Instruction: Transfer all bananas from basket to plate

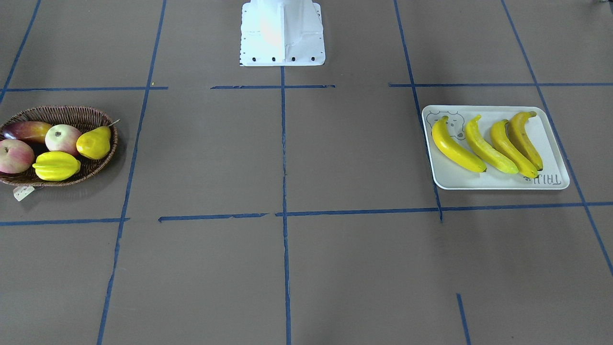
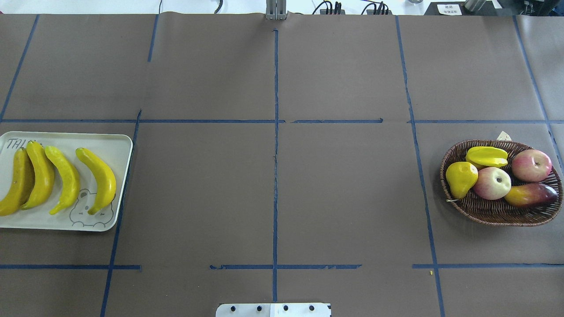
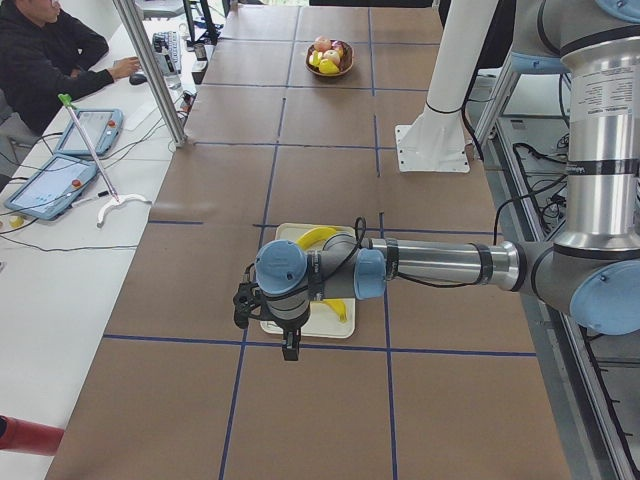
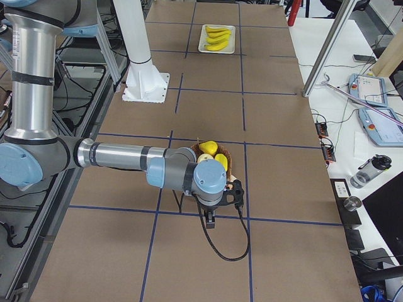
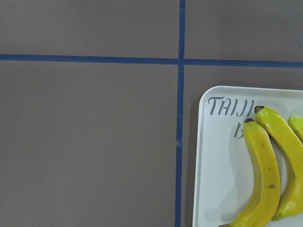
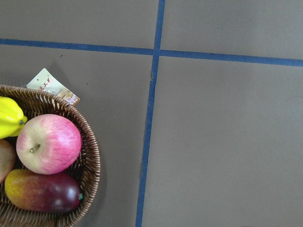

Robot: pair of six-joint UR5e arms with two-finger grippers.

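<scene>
Several long yellow bananas [image 1: 457,148] lie side by side on the white plate [image 1: 550,139]; they also show in the overhead view [image 2: 99,178] and two of them in the left wrist view [image 5: 262,175]. The wicker basket [image 1: 57,111] holds no banana, only other fruit. My left gripper [image 3: 289,348] hangs high over the near edge of the plate [image 3: 300,325]. My right gripper [image 4: 211,221] hangs high beside the basket [image 4: 221,165]. Both show only in the side views, so I cannot tell whether they are open or shut.
The basket [image 2: 498,215] holds a yellow pear [image 2: 460,178], a starfruit [image 2: 487,156], two apples [image 2: 531,165] and a mango [image 2: 531,194]. The robot base [image 1: 282,33] stands at the table's middle edge. Operators' tablets [image 3: 60,170] lie on the side bench.
</scene>
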